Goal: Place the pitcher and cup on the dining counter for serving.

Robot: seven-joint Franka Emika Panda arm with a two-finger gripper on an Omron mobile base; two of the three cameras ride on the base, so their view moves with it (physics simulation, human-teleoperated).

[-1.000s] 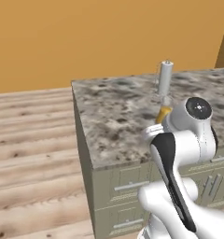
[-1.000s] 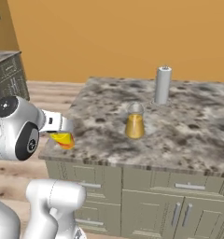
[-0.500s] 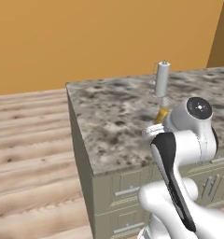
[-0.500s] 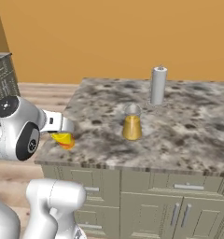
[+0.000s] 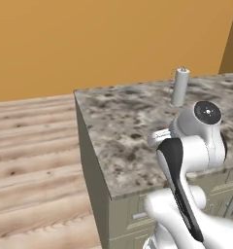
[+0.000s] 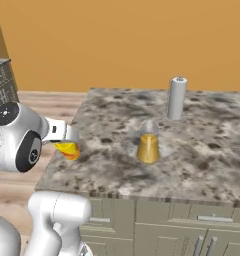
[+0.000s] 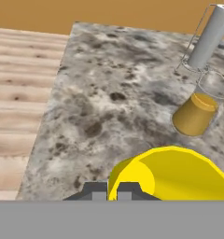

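Gripper: jaws clenched on the rim of the cup, fingertips pinched together at its lip; carried above the near corner of the dining counter, on the side toward the wooden floor.

Cup: small, bright yellow; grasped by the gripper and tilted, its open mouth toward the hand camera; hung over the dining counter's near edge, whether clear of the stone or touching it could not be told.

Dining counter: speckled grey-brown stone top over grey-green panelled fronts with bar handles; taken as the landmark for all entries.

Pitcher: clear glass, broad at the base, narrow at the neck, lower part golden-yellow; stood upright on the dining counter toward the middle of the top, well apart from the cup and farther in from the near edge.

Grey cylinder: tall, upright; stood on the dining counter just beyond the pitcher, nearer the far edge.

Wooden floor: pale planks beside the dining counter's end.

Orange wall: behind the dining counter, farthest of all.
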